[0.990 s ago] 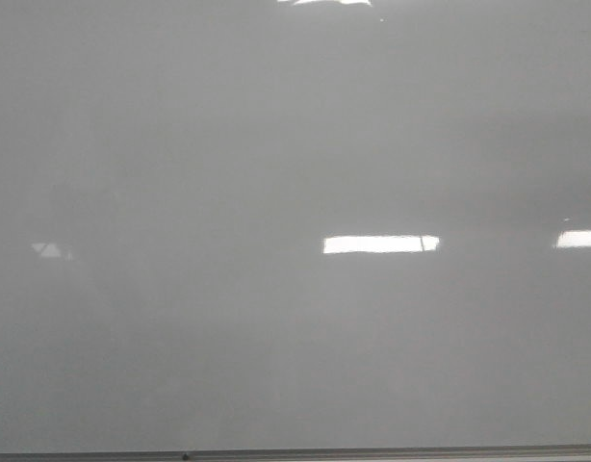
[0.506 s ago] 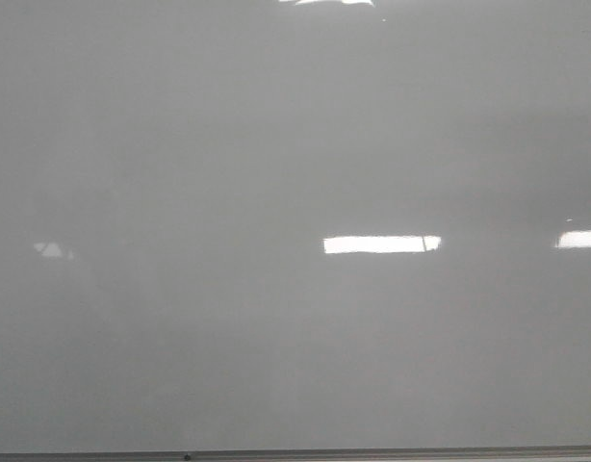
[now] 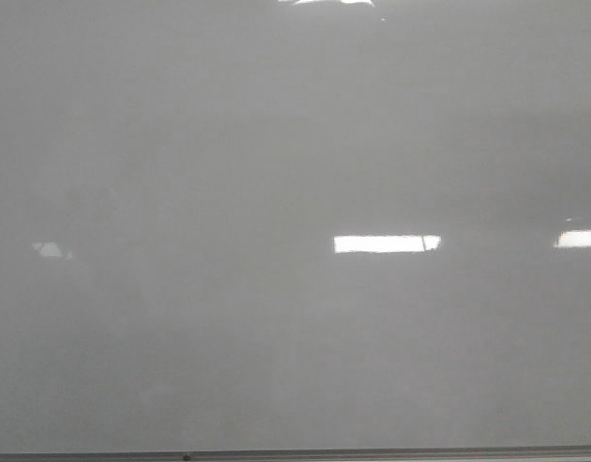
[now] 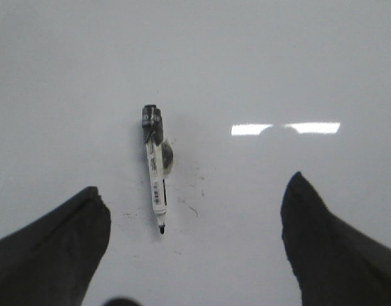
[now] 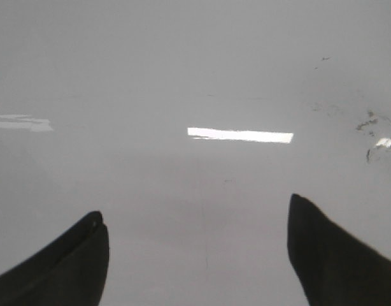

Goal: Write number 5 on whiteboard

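- The whiteboard point(image 3: 276, 144) fills the whole front view as a glossy grey-white surface, with a thin metal edge strip point(image 3: 295, 454) along the bottom and some bright patches of glare.
- No number 5 is visible on it in any view, so I judge that the writing is not yet begun.
- The marker point(image 4: 156, 169) lies flat on the board in the left wrist view. It is a slim white pen with a black cap end and a dark tip, and the tip points toward the camera.
- A small dark smudge point(image 4: 167, 158) lies just beside the barrel of the marker, and some faint specks are near the tip.
- I judge the marker to be light, stiff and smooth, so it can roll or slip on the glossy board. The middle of the barrel seems the best place to take it, with the tip left free.
- The left gripper point(image 4: 195, 223) hangs above the marker with its fingers wide apart and nothing between them.
- The right gripper point(image 5: 195, 242) has its fingers spread apart too and is empty, over a bare part of the board.
- Old grey marks point(image 5: 374, 131) show at one side of the right wrist view, well apart from the fingers.
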Robot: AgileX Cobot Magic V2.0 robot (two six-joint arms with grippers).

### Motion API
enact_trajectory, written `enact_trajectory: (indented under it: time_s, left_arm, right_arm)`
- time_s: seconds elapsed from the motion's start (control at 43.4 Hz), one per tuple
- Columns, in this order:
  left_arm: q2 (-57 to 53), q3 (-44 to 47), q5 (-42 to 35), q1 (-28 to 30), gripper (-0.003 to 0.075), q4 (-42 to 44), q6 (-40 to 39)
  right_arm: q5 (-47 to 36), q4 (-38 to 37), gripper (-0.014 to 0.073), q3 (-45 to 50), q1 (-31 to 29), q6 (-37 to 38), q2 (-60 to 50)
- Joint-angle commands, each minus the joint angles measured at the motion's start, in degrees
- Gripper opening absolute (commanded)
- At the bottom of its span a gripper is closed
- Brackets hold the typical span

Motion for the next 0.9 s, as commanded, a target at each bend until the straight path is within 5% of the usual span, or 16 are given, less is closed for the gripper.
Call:
enact_trajectory:
  time_s: [0.0,0.483,0.875]
  left_arm:
    - [6.7,-3.8,-2.9,-0.3,0.0544,1.5,-0.5]
    - [42.6,-12.6,-15.6,5.3,0.0543,1.4,-0.5]
    - [56.2,-15.2,-29.2,5.5,0.0543,1.4,-0.5]
  right_arm:
    - [-4.2,0.4,0.0596,-1.9,-0.1,0.2,0.9]
    - [-4.2,0.4,0.0596,-1.8,-0.1,0.2,0.9]
    - [-4.1,0.4,0.0596,-1.8,-0.1,0.2,0.9]
